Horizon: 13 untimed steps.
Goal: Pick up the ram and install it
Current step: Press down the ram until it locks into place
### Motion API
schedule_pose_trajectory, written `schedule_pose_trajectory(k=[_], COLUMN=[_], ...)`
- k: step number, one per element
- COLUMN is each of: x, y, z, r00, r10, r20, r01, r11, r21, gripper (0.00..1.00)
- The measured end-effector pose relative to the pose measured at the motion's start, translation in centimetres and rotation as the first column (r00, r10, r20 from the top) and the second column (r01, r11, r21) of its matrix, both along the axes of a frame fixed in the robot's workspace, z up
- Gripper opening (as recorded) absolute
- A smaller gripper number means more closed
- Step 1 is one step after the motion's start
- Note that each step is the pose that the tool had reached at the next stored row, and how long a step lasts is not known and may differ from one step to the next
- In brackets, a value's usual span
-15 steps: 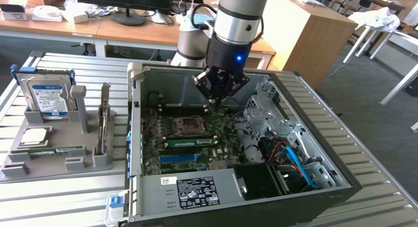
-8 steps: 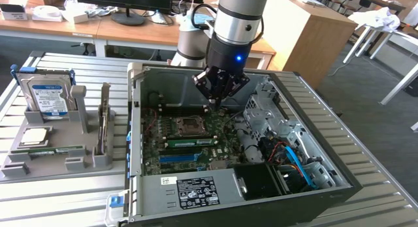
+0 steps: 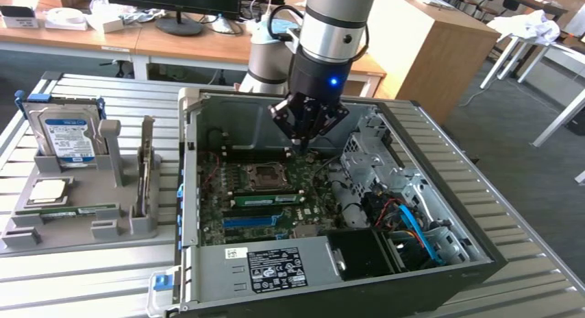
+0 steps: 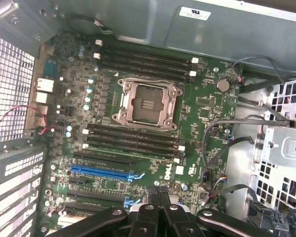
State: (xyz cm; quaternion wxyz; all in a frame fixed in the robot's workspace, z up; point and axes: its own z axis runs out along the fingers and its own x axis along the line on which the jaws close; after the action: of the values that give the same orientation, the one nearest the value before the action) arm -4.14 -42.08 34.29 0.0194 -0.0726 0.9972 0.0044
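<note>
The jaws (image 3: 306, 143) are pressed together and carry nothing. They hang inside the open computer case (image 3: 439, 174), over the motherboard (image 4: 197, 108), near the case's far wall. In the wrist view the closed tips are to the right of the board's blue slot (image 4: 101, 172), with the empty processor socket (image 4: 147, 103) beyond them. There is free room around the jaws on all sides; the nearest edges are the metal drive cage (image 3: 366, 160) toward the exterior view's right and the case rim behind.

The ram (image 3: 66, 210) lies well apart from the jaws, outside the case toward the exterior view's left. It lies flat in the grey holder tray (image 3: 82, 225) on the worktop (image 3: 92, 277), in front of the hard drive (image 3: 66, 136) and the silver processor (image 3: 48, 189).
</note>
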Motion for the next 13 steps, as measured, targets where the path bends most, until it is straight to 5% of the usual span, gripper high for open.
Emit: schedule_pose_trajectory(k=[9,11,13], x=[-0.06,-0.06,-0.06], y=[0.0,0.0,0.0], z=[-0.05,-0.11,-0.18], r00=[0.9966,0.9959,0.9952], r10=[-0.082,-0.089,-0.093], r20=[-0.0065,-0.0139,-0.0304], r01=[0.082,0.089,0.093], r11=[0.9966,0.996,0.9957], r21=[0.0,-0.0007,-0.0021], gripper=[0.1,0.1,0.1])
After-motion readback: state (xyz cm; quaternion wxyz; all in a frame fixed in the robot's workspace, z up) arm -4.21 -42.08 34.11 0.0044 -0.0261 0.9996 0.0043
